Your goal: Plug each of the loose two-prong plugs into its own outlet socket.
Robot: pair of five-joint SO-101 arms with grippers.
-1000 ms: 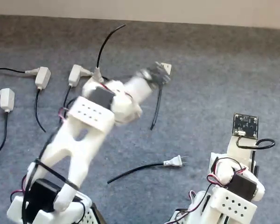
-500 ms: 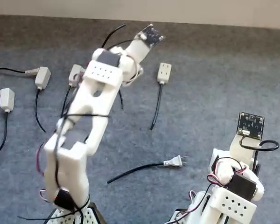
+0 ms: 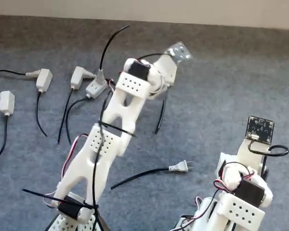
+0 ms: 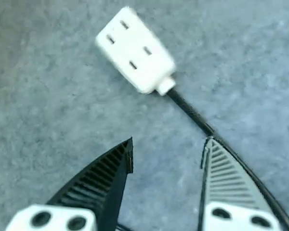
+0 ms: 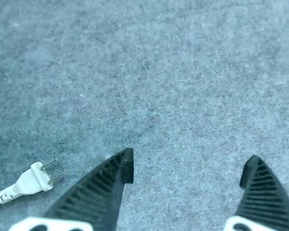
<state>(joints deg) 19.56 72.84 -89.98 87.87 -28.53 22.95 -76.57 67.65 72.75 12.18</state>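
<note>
A white outlet socket (image 4: 135, 50) lies on the grey carpet with its black cord (image 4: 192, 113) trailing off. My left gripper (image 4: 166, 149) hangs open just short of it, one finger beside the cord. In the high view the left arm's wrist (image 3: 156, 79) covers that socket and its cord (image 3: 160, 118) runs out below. A loose two-prong plug (image 3: 183, 166) on a black cord lies mid-carpet, also in the right wrist view (image 5: 29, 182). My right gripper (image 5: 190, 161) is open above bare carpet, off to the side of the plug. The right arm (image 3: 241, 192) stands at the front right.
Several more white sockets lie at the left: one (image 3: 43, 79), another (image 3: 7, 102), a third (image 3: 77, 77), and one (image 3: 95, 87) with a black cord rising from it. Their cords snake across the left carpet. Bare carpet stretches at the right.
The left arm has stretched out and swung its wrist back and then right, ending above the middle socket, which it now covers in the high view. The right arm has barely shifted.
</note>
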